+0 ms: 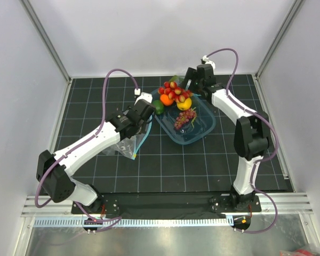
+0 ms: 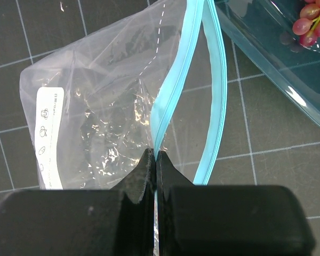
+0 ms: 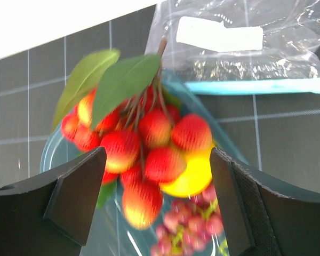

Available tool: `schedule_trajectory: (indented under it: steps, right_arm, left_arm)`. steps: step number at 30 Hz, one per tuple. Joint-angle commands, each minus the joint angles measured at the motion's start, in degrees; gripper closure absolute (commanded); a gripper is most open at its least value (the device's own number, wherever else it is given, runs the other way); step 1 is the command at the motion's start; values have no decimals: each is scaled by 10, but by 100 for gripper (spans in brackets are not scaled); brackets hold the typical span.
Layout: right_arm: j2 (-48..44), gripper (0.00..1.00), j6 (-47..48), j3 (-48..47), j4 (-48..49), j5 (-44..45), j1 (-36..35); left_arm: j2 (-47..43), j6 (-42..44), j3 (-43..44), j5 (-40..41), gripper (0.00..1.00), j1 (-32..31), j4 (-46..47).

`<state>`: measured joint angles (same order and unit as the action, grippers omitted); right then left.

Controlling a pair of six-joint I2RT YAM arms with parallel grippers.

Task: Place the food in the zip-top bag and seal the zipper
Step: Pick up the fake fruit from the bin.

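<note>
Left gripper [image 2: 155, 159] pinched shut on one lip of zipper [image 2: 173, 90]; bag [image 2: 96, 101] lies on mat left of tub [image 1: 202, 127]. Right gripper [image 3: 157, 160] wide open, straddling strawberries [image 3: 149, 141] in tub, nothing held. Risk: mouth barely parted, film limp - fruit may snag lip or land outside.

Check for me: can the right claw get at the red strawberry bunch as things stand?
Probably yes: the right claw is open, and the strawberries lie uppermost in the tub, straight ahead of it, nothing covering them.
</note>
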<state>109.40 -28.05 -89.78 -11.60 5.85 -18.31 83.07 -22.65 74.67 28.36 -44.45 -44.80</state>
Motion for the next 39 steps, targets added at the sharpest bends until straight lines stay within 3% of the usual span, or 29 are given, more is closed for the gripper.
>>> schedule_trajectory:
  steps: [1, 6, 17, 20, 25, 32, 34, 39]
  right_arm:
    - [26, 15, -31, -64, 37, -31, 6]
    - [77, 18, -47, -107, 54, -26, 9]
    - [180, 29, -86, -160, 98, 24, 9]
    - [205, 42, -84, -169, 112, 18, 9]
    - [219, 49, -91, -185, 137, 34, 9]
    - [220, 90, -65, -207, 144, 11, -1]
    - [206, 97, -46, -201, 149, 7, -8]
    - [153, 99, -21, -142, 177, -6, -21]
  left_arm:
    - [-10, -1, 15, 10, 100, 2, 10]
    - [2, 14, 8, -30, 100, 2, 16]
    - [-6, 28, -1, -30, 100, 2, 23]
    - [-9, 30, -3, -29, 100, 2, 24]
    - [-11, 30, -6, -30, 100, 2, 25]
    - [-12, 31, -8, -33, 100, 2, 25]
    - [-15, 31, -8, -33, 100, 2, 25]
    - [-23, 31, -11, -32, 100, 2, 26]
